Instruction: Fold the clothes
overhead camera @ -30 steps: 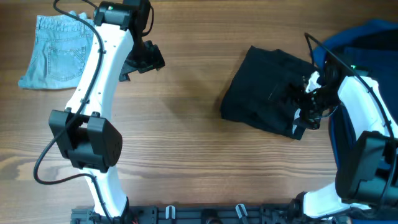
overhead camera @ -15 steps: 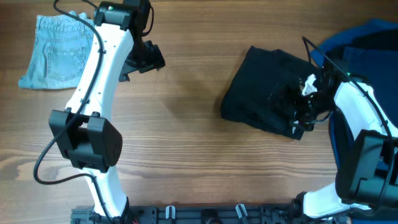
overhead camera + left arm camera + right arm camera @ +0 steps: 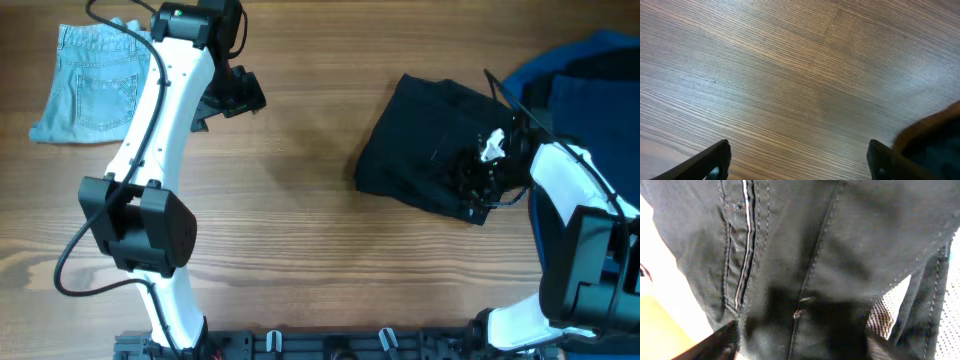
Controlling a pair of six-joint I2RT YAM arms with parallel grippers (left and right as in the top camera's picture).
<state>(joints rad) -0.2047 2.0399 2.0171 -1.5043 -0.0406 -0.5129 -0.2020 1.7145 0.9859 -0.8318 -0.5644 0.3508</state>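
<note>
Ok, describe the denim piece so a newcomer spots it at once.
On the wooden table, look top-left in the overhead view, beside the left arm. The denim garment lies flat there, a back pocket showing. It is the only pale blue piece; the black garment and dark blue cloth lie far right.

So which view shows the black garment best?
Overhead: most of the black garment is visible, its right side partly hidden by the right gripper. The right wrist view shows only a close-up patch of its seams; the left wrist view shows, at most, a dark blur in one corner.
</note>
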